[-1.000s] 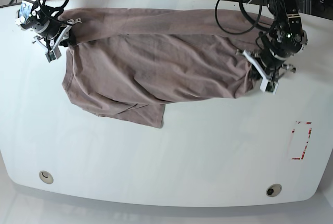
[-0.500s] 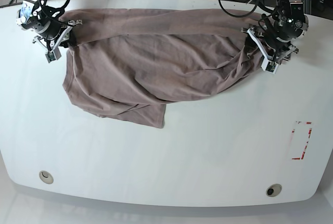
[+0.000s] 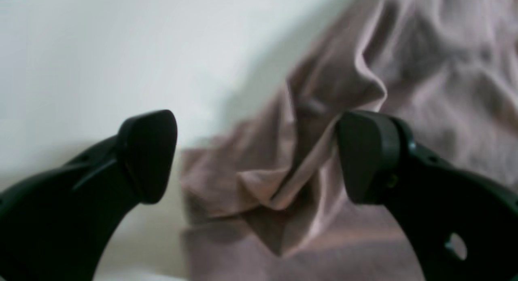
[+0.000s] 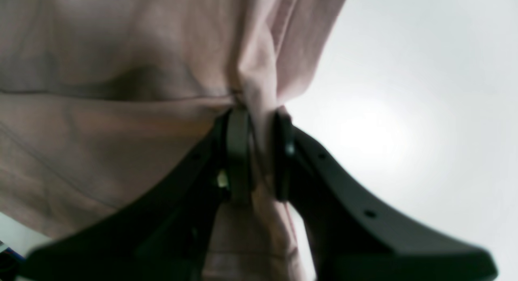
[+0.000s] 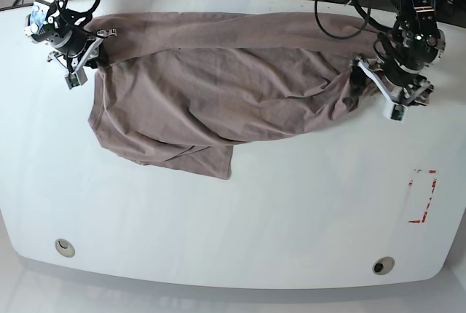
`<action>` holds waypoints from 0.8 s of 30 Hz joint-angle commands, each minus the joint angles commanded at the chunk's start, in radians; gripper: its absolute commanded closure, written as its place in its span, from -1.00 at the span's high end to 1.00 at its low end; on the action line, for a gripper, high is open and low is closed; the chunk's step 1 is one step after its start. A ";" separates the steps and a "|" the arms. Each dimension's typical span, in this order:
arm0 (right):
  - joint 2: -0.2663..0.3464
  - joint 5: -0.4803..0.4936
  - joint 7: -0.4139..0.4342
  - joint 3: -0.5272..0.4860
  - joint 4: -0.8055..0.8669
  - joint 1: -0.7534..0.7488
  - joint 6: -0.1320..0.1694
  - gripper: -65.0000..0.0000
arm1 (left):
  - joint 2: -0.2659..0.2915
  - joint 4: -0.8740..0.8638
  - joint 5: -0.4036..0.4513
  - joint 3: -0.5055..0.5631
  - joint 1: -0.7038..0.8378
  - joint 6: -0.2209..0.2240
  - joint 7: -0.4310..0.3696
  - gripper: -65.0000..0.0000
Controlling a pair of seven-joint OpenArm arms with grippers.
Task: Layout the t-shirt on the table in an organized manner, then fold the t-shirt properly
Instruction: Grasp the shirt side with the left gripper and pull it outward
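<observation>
Fabric bunching is the main risk: the t-shirt [image 5: 218,87] lies spread wide across the far half of the table [image 5: 291,204], but not flat. A flap is doubled under along its near left edge, and the right end is gathered into folds. The right gripper [image 4: 257,151], at the far left corner of the scene, is clamped on a pinch of cloth, its jaws nearly together with the fabric squeezed between them. The left gripper [image 3: 259,155], at the right end, stands wide open, with a crumpled peak of cloth lying between its pads [image 3: 147,155] and not gripped.

If that arm pulls away without first closing, I judge the right end would stay heaped. If it closes on the peak, it could catch two layers and drag a crease through the body. Tugging against the single clamped corner could also skew the whole garment, because the glossy top offers little hold.

The cloth is soft, matte, mauve-brown knit that drapes in loose ridges. The tabletop is hard, shiny white, with rounded corners, red tape marks [image 5: 422,196] near the right edge and two grommet holes [image 5: 64,247] on the near side.
</observation>
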 joint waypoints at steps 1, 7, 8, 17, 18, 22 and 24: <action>0.000 0.000 0.000 0.000 0.000 0.000 0.000 -0.73 | 0.012 -0.002 0.002 -0.011 -0.011 0.000 0.000 0.84; 0.000 -0.002 -0.002 0.000 0.000 0.003 0.000 -0.73 | 0.023 -0.006 0.003 -0.055 -0.031 0.000 0.000 0.84; 0.000 -0.002 -0.002 0.000 0.000 0.005 0.000 -0.73 | 0.025 -0.008 0.003 -0.057 -0.031 0.000 0.000 0.84; 0.000 -0.002 -0.002 0.000 0.000 0.005 0.000 -0.73 | 0.034 -0.020 0.000 -0.068 0.025 0.000 0.006 0.84; 0.000 -0.002 -0.002 0.000 0.000 0.005 0.000 -0.73 | 0.044 -0.020 -0.011 -0.077 0.031 0.000 0.006 0.85; 0.000 -0.002 -0.002 0.000 0.000 0.005 0.000 -0.73 | 0.058 -0.020 -0.066 -0.130 0.055 0.000 0.006 0.85; 0.000 -0.002 -0.002 0.000 0.000 0.005 0.000 -0.73 | 0.058 -0.021 -0.086 -0.150 0.064 0.000 0.006 0.85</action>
